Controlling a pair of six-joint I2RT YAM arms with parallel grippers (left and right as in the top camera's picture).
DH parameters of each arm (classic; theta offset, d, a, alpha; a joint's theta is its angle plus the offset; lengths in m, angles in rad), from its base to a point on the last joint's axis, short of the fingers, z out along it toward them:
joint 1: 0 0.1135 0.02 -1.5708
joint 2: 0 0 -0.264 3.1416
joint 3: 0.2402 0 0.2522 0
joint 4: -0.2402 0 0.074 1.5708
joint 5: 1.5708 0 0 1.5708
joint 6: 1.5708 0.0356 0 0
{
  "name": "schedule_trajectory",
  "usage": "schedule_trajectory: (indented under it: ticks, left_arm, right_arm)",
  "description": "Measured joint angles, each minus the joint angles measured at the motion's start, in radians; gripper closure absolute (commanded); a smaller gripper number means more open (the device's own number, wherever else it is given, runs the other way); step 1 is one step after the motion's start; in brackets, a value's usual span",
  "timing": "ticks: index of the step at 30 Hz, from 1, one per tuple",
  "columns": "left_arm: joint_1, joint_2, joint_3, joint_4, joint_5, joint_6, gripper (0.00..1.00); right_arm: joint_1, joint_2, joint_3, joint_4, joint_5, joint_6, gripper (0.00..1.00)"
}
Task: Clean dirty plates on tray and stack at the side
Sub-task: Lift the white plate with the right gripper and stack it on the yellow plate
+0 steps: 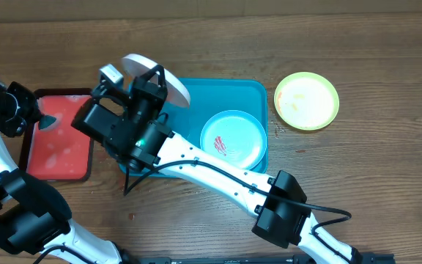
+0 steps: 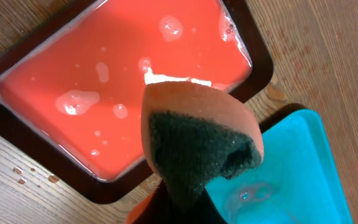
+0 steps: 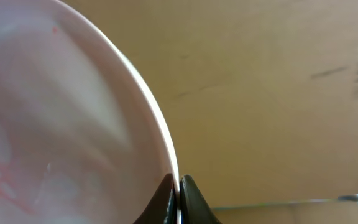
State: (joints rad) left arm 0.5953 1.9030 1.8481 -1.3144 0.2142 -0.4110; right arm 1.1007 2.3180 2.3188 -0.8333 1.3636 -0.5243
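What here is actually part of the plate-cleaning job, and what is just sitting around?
Job: white plate in the right gripper, light blue plate, yellow-green plate, teal tray, sponge.
Just about: red tray of bubbly liquid, perhaps for wetting the sponge; wooden table.

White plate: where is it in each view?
Overhead: white plate upper centre-left, tilted, over the teal tray's left end.
Right wrist: fills the left half.
Left wrist: not in it; sponge instead.
Shared landmark: the right gripper pinching its rim, overhead and right wrist.
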Motion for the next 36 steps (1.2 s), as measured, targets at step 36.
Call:
schedule_trajectory:
  ticks: [36]
  left_arm:
    - [-0.006,0.000,0.000,0.024,0.011,0.002,0.96]
  right_arm:
    - [-1.131,-0.146,-0.049,-0.678,-1.494,0.694,0.96]
